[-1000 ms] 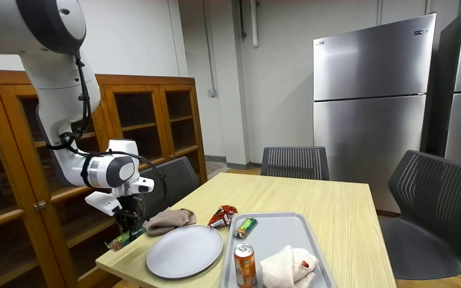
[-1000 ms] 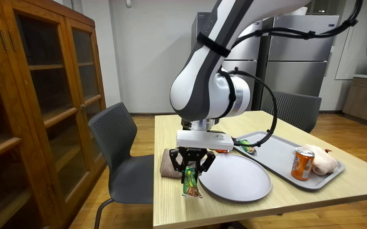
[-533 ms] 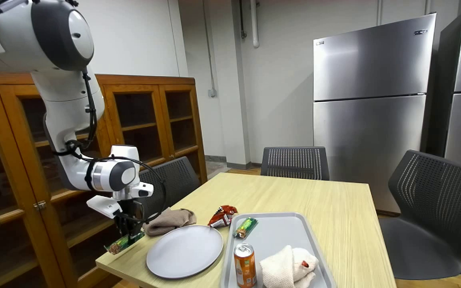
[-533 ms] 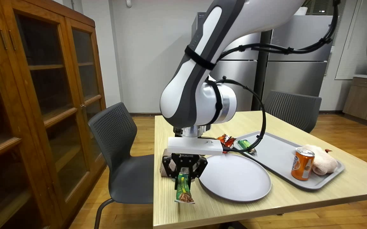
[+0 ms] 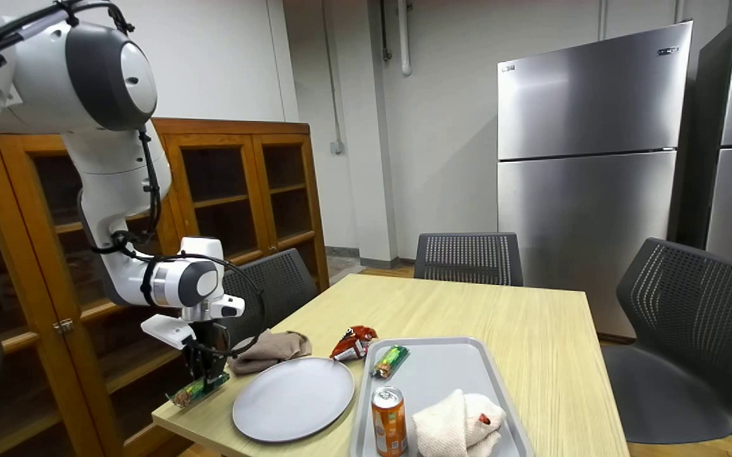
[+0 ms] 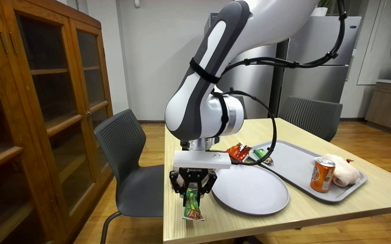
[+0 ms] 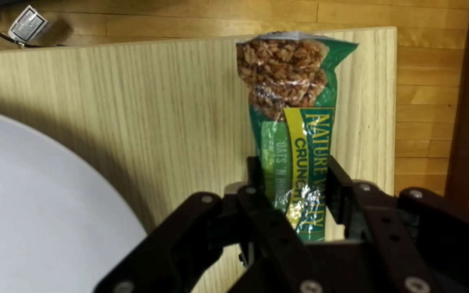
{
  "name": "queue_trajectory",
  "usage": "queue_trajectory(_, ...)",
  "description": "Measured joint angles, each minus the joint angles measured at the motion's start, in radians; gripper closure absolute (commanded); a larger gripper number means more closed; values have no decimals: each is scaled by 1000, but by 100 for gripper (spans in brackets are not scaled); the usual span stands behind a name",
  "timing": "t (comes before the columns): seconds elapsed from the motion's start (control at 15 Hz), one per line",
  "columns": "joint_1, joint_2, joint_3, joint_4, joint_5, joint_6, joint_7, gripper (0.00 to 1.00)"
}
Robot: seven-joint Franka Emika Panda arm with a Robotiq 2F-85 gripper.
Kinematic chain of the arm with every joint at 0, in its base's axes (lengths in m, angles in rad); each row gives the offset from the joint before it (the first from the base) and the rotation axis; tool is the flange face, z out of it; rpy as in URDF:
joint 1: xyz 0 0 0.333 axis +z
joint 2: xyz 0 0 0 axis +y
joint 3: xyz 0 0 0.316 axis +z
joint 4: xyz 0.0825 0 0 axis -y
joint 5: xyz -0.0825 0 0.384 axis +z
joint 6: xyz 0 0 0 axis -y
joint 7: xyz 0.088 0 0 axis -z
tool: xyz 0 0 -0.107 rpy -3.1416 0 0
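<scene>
Granola bar (image 7: 293,134), single, green wrapper lettered "Nature Valley": in the grasp of the gripper (image 7: 293,175), over a corner of the table (image 7: 177,122); whether its underside meets the table cannot be told.

Axis: in the wrist view the bar's length runs in line with the fingers, not across them. Oat-pictured end juts past the fingertips toward the table edge; opposite end lost under the gripper body.

Gripper, black, the only one: partly closed, a finger set against each long side of the bar, holding it across its width.

Plate (image 7: 51,211), grey, round: on the table just beside the bar, on the side away from the corner; the two apart.

Brown cloth (image 5: 270,351), folded: beyond the gripper, near the plate.

Red packet (image 5: 354,343), crumpled: between brown cloth and tray (image 5: 442,358).

Tray, grey, rounded corners: past the plate. Contents: second green-wrapped bar (image 5: 391,362); orange can (image 5: 389,422), upright; white cloth (image 5: 445,425), bunched beside the can, a red fragment (image 5: 484,419) showing in it, unidentified.

Dark chair (image 6: 122,149), mesh back: beside the table.

Cabinet (image 6: 49,88), wooden, glass doors: past the chair.

Steel refrigerator (image 5: 588,209): farthest back, seen in both exterior views.
</scene>
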Motion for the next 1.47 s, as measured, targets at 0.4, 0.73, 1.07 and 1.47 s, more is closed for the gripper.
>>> queue_trajectory(0.4,3,-23,-3,9,0,-52,0,0)
queue_trajectory(0.73,2,-72,-19,5,0,-91,0,0)
queue_trajectory(1.07,-23,-125,-32,-9,0,-121,0,0)
queue_trajectory(1.47,-78,-199,-40,-54,0,-130,0,0)
